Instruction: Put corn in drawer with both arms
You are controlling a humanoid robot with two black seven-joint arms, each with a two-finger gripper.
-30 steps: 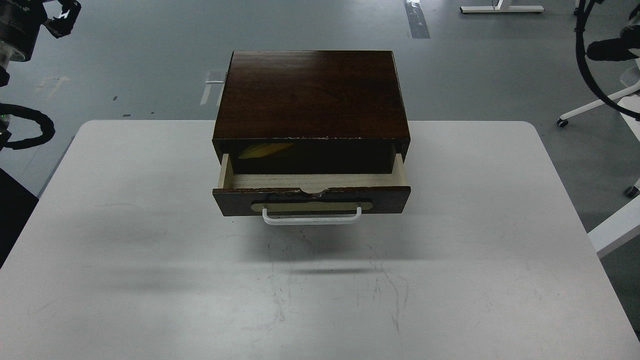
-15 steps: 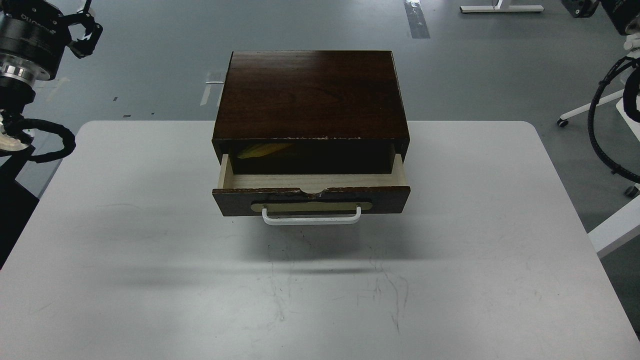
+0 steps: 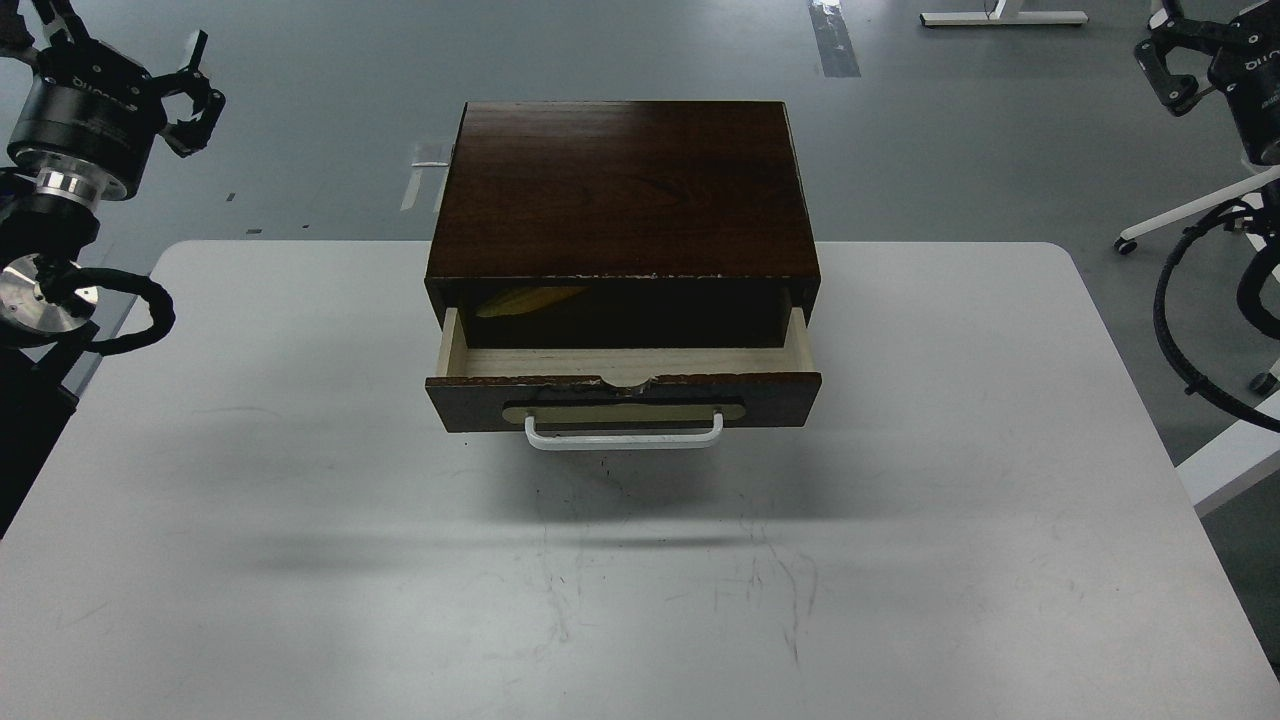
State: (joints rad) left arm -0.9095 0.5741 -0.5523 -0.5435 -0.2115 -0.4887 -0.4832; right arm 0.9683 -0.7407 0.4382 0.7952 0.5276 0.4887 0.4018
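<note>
From the head view, my only view here, the bright yellow, ribbed ear of corn (image 3: 530, 300) already lies inside the pale-wood drawer (image 3: 620, 375), tucked into its far left corner under the overhang of the dark brown wooden box (image 3: 620, 185). Only its tapered part shows; the rest is in shadow. The drawer stands pulled out toward me, with its chipped top edge and white bar handle (image 3: 622, 438) on the brass plate facing the near side of the grey-white table (image 3: 300, 520).

My left gripper (image 3: 195, 90) hangs high at the far left, well apart from the box, its black claws spread and empty. My right gripper (image 3: 1165, 60) sits at the far right edge; its claws look parted with nothing between them, though part of it is cut off by the frame.

I judge the placing done and the closing as what remains. To do it well I would bring one gripper down in front of the drawer face, centred on the handle, and push straight toward the far side so the drawer does not skew in its slot. The box is free on the table and could slide, so I would steady it with the other arm at its far edge. The corn lies low enough, I think, to clear the overhang.
</note>
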